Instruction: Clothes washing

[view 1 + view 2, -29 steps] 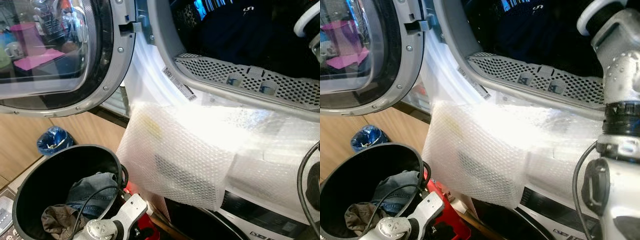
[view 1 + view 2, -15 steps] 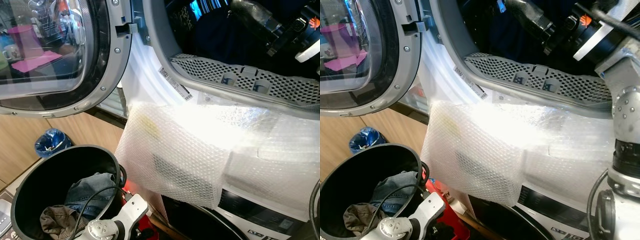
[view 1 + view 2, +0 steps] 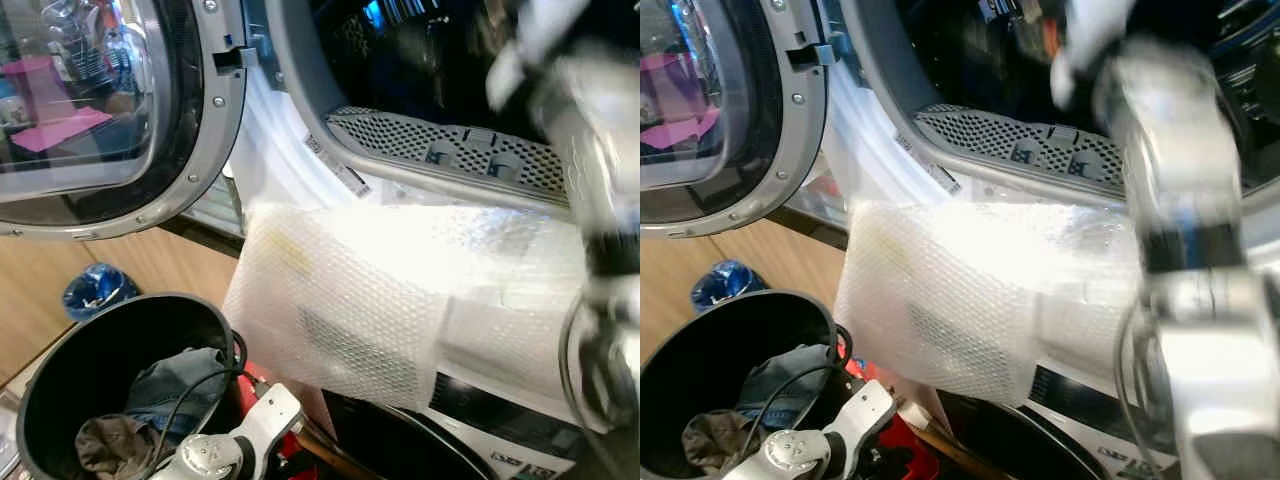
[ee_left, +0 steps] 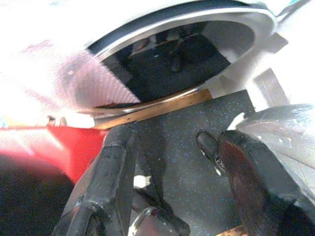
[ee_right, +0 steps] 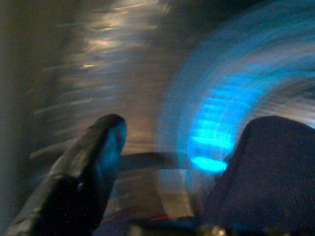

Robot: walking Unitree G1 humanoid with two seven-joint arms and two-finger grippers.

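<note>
**Right arm reaching into the open drum, left arm hanging low by the laundry bin**

One washing machine (image 3: 330, 175) is standing with its single round door (image 3: 110, 110) swung wide to the robot's left, the glass mirroring a pink shape. One sheet of bubble wrap (image 3: 400, 290) is draping over the machine's front, just below the perforated grey rim (image 3: 440, 155) of the opening.

One black bin (image 3: 60, 370) is sitting on the floor at lower left, beside the machine. Two garments are lying inside it: a blue denim piece (image 3: 170, 385) and a brown piece (image 3: 110, 445) touching it in front. A black cable (image 3: 185, 410) is looping across the bin's mouth, over the denim. One crumpled blue bag (image 3: 95, 290) is lying against the wooden cabinet fronts just behind the bin.

The right arm (image 3: 1170, 200), blurred, is crossing in front of the opening and covering much of it. The right gripper (image 5: 167, 172) is sitting inside the drum (image 5: 123, 73), its two fingers spread apart and holding nothing, with a blue glow (image 5: 216, 132) on the metal wall ahead. A dark cloth (image 5: 123, 223) is covering the right-hand finger; what it is cannot be told.

The left gripper (image 4: 172, 162) is hanging low, its two fingers also spread and empty, over a dark speckled floor (image 4: 177, 147) near something red (image 4: 44, 147) and a second round dark opening (image 4: 177, 54) ringed in silver.
</note>
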